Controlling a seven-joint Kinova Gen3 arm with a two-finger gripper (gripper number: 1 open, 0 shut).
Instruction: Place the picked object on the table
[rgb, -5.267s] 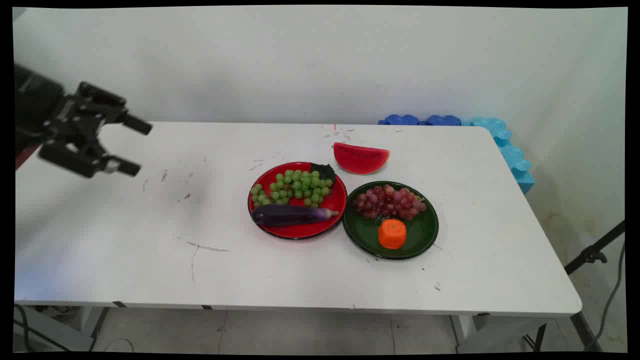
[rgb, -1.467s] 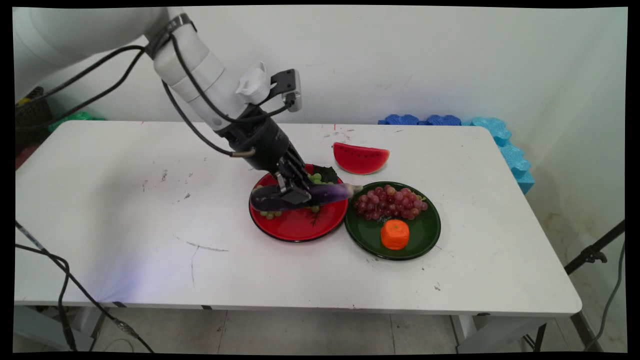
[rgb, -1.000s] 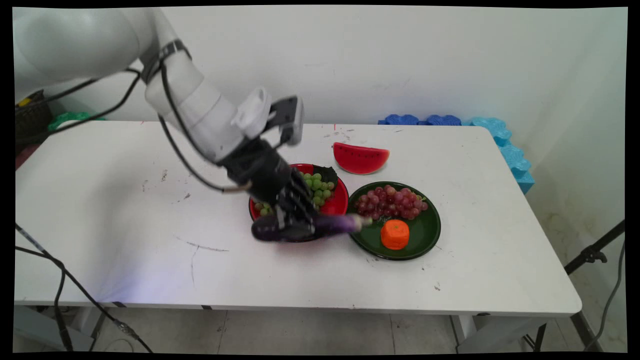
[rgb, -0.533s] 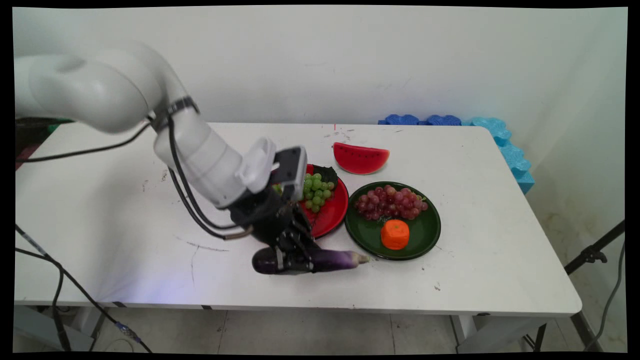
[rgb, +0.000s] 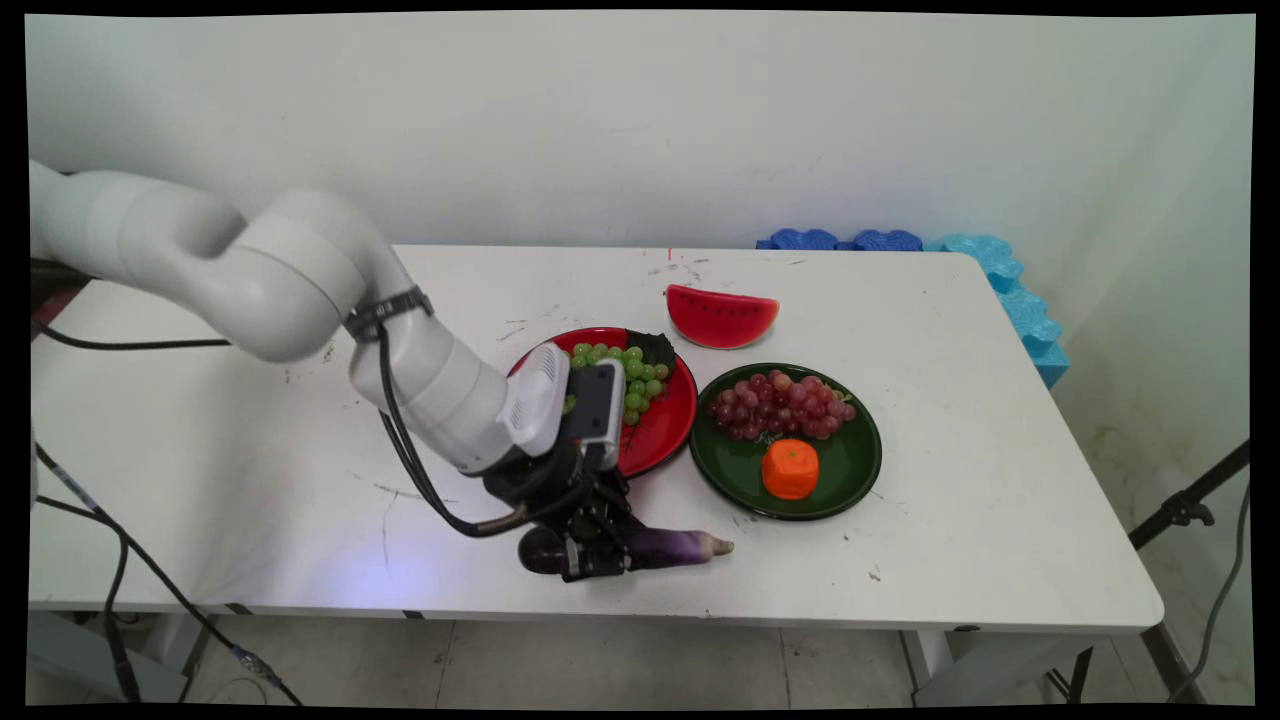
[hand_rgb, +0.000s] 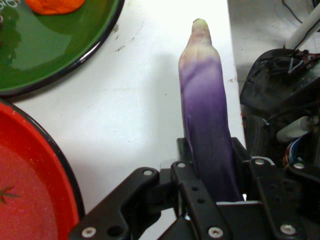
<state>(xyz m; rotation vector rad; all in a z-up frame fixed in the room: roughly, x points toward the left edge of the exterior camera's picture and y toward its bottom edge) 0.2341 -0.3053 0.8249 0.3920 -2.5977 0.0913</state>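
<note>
Scanning from the left of the main view, I saw the white arm (rgb: 300, 300) come across the table (rgb: 950, 560) and bend down to the lower centre of the frame, where the gripper (rgb: 592, 560) was clamped on the eggplant (rgb: 670, 547). Its linkage covered the eggplant's middle, so only the dark rounded end at the left and the paler purple length at the right showed. In the hand view the black fingers (hand_rgb: 200, 197) pressed on both sides of the eggplant (hand_rgb: 205, 110), and its lower end was lost behind them. I could not tell whether it touched the table or hung just above it.

The arm's wrist hid the left part of the red plate (rgb: 665, 420) and some of the green grapes (rgb: 625, 375) on it. In the hand view the red plate (hand_rgb: 30, 190) and the green plate (hand_rgb: 60, 50) were each cut off by the frame's left edge.

The table was white, scuffed with dark marks, against a plain white wall; blue foam pieces (rgb: 990, 265) lay along its upper right corner.

Right of the red plate sat the green plate (rgb: 860, 450), holding red grapes (rgb: 780, 405) and an orange piece (rgb: 790, 468); a watermelon slice (rgb: 722, 318) lay on the table above them.

The eggplant lay near the table's near edge, below both plates and apart from them. Its long axis ran left to right across the frame, the pale stem tip pointing right.
</note>
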